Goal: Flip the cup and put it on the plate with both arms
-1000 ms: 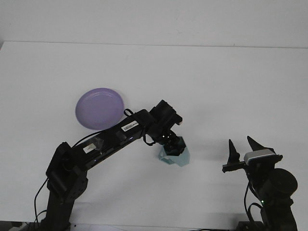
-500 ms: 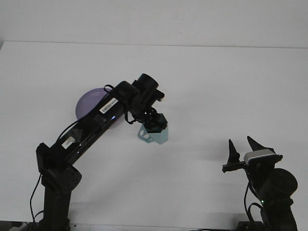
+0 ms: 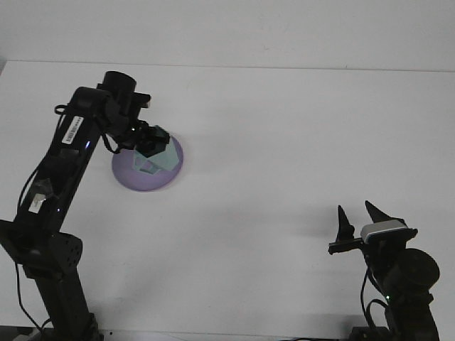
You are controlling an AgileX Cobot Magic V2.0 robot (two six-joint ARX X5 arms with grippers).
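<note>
The left arm [image 3: 67, 153] reaches up and over from the bottom left of the white table [image 3: 298, 142]. Its black left gripper [image 3: 152, 144] sits over the purple plate [image 3: 135, 177]. The light blue-green cup [image 3: 165, 159] is right there at the gripper, over the right part of the plate. The jaws are closed on the cup, with the black fingers covering its upper left part. The rest of the cup sticks out down and to the right of the jaws. You can see through the opening in the cup's handle, and the purple of the plate shows around it. I cannot tell if the cup touches the plate or hangs just above it. I also cannot tell which way up the cup is. The plate lies flat on the table, in the left half, and part of its top edge is hidden behind the gripper. The right gripper [image 3: 354, 222] is far away, near the bottom right corner. It points up, and its two dark pointed fingers [image 3: 343, 220] stand apart with a gap between them. Nothing is in that gap. The right arm [image 3: 405, 280] below it is folded low, with a small green light on it.
</note>
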